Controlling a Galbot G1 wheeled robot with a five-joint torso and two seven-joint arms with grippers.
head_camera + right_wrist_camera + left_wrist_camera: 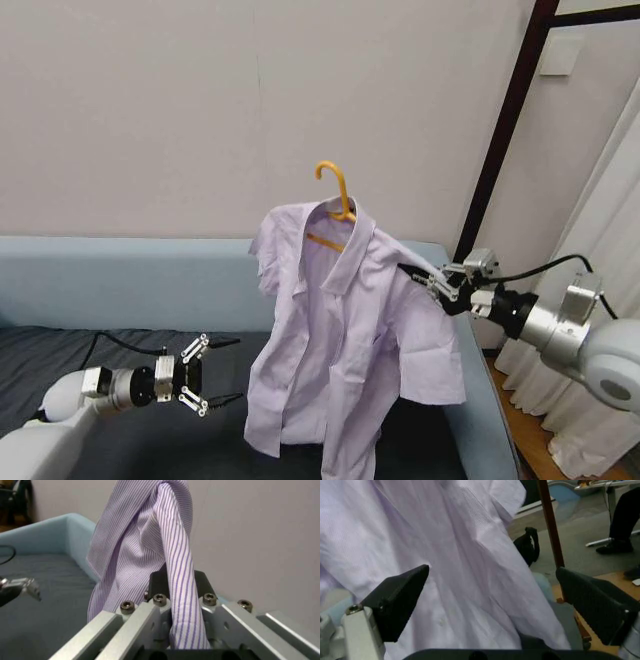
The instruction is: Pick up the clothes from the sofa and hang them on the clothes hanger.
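— Left gripper (232, 370)?
— Sits low over the dark seat of the sofa (120, 275), spread wide apart, gripping nothing. Points toward the shirt (340, 340), just beside its lower left edge. Contact there: cannot tell from the head view. From the left wrist view, faces the cloth with both fingers (400, 596) clear of it.

— Position of the shirt?
— Held up in front of the sofa back, draped on the yellow hanger (338, 195). Collar up at the hook, hem down near the seat. Lavender, finely striped, short-sleeved.

— Right gripper (432, 280)?
— Reaches in from the right at the shirt's shoulder height. Clamped on a bunched fold of the striped cloth, pinched between the dark pads (204, 582), as seen from the right wrist. Fold rising from the grip, close beside the pale wall (260, 536).
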